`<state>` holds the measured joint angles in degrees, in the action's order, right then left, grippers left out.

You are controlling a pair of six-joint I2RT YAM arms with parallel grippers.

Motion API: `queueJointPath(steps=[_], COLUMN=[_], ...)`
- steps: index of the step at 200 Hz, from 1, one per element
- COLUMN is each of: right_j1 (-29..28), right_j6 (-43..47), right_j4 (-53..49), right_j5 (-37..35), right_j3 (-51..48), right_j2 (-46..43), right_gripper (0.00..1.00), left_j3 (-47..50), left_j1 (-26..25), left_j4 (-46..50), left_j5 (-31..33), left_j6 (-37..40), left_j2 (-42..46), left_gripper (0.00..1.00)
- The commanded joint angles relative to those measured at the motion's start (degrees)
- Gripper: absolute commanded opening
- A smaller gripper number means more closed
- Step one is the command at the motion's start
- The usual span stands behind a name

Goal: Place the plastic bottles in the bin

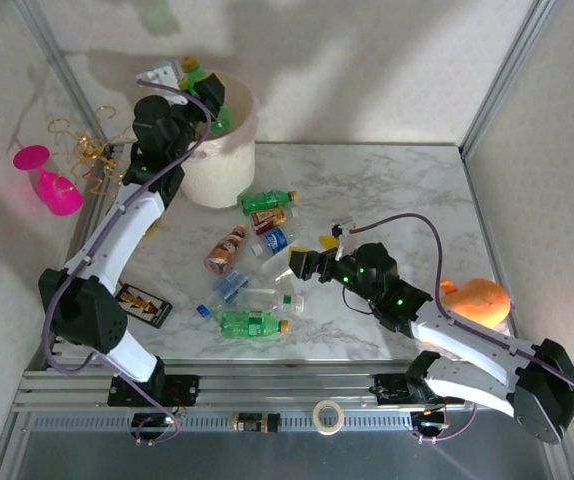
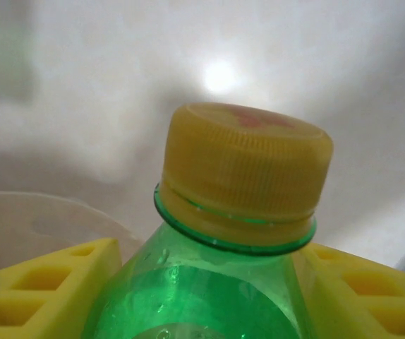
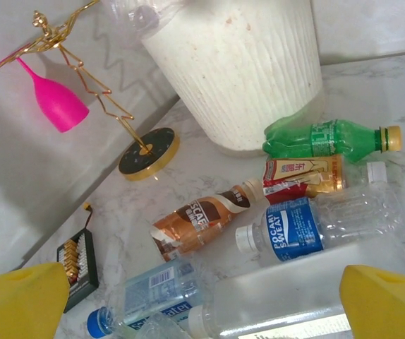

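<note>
The marble table (image 1: 417, 180) carries most of the work yet to do. At its far left corner stands the bin (image 1: 229, 165). From where I stand I cannot see down into it, so I cannot tell how many bottles it already holds.

The left gripper (image 1: 210, 98) hangs right over the bin's mouth, clamped on a green bottle (image 2: 209, 282) with a yellow cap. In the left wrist view the yellow pads (image 2: 40, 289) sit tight against the bottle's shoulders on both sides. By my reckoning that one is a release away from counting as done.

The right gripper (image 1: 300, 262) is low over the middle of the table, fingers spread wide and gripping nothing, pointed at the loose bottles. Those lie scattered between the bin and the near edge:
- a long clear bottle (image 1: 265, 296), close to the open fingers
- a second green bottle (image 1: 267, 200), just beside the bin's foot
- a third green bottle (image 1: 252, 323), nearest the front
- a brown bottle (image 1: 227, 250)
- a blue-label bottle (image 1: 275, 240)
- a red-label bottle (image 1: 270, 218)
- a small blue-cap bottle (image 1: 225, 287)

I count seven or so out there, so plenty is left whatever the bin holds
</note>
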<state>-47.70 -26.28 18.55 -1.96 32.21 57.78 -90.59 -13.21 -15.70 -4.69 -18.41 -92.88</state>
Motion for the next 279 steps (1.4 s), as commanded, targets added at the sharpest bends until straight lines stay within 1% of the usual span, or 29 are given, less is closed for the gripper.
queueJointPath(steps=[1, 27, 55, 77, 103, 111, 127, 148, 170, 193, 219, 239, 250, 279], right_j1=[0.2, 0.2, 0.2, 0.2, 0.3, 0.3, 0.3, 0.2, 0.2, 0.2, 0.3, 0.2, 0.3, 0.3], right_j6=[-1.4, -2.2, -2.7, -2.5, -2.6, -2.9, -3.3, -3.6, -3.6, -3.6, -3.7, -4.3, -4.9, -6.8], right_j4=[-0.7, -0.4, -0.7, -1.2, -1.2, -1.1, -0.5, -0.4, -0.4, -0.4, 0.1, 0.0, -0.6, -3.1], right_j5=[-2.2, -2.4, -2.8, -2.8, -3.0, -3.0, -2.9, -2.3, -2.0, -1.7, -1.5, -2.1, -3.0, -5.5], right_j3=[-1.4, -1.9, -1.8, -1.2, -1.0, -1.2, -1.6, -1.5, -1.3, -1.1, -1.0, -0.6, -0.1, 2.0], right_j2=[-1.7, -2.4, -2.3, -1.9, -1.7, -1.7, -1.5, -1.0, -0.3, 0.5, 1.6, 2.9, 4.0, 8.1], right_gripper=[0.99, 0.99, 0.99, 0.99, 0.99, 0.99, 0.99, 0.99, 0.99, 0.99, 0.99, 0.99, 0.99, 0.99], left_j3=[-4.8, -8.4, -12.0, -13.9, -14.1, -14.4, -15.8, -17.0, -16.9, -16.5, -13.2, -7.9, -3.8, 13.1], left_j1=[1.2, 1.6, 1.8, 2.0, 2.0, 2.1, 2.1, 2.0, 1.9, 1.7, 0.9, -0.2, -1.0, -4.0], left_j4=[3.2, 6.0, 10.0, 13.2, 14.2, 14.4, 15.7, 16.6, 16.2, 15.9, 14.0, 11.0, 8.4, -2.4], left_j5=[3.8, 6.9, 8.8, 9.3, 9.1, 9.0, 8.7, 8.0, 6.7, 4.9, 3.1, 1.7, 1.0, 0.5], left_j6=[4.1, 6.8, 7.9, 7.7, 7.9, 7.8, 7.3, 6.5, 5.4, 4.1, 2.7, 0.9, -0.4, -4.9], left_j2=[-2.8, -6.8, -11.1, -13.7, -14.9, -15.1, -15.8, -15.6, -13.9, -11.4, -6.7, -1.8, 1.4, 11.3], left_gripper=[0.35, 0.35, 0.37, 0.39, 0.42, 0.47, 0.63, 0.78, 0.86, 0.88, 0.89, 0.90, 0.90, 0.92])
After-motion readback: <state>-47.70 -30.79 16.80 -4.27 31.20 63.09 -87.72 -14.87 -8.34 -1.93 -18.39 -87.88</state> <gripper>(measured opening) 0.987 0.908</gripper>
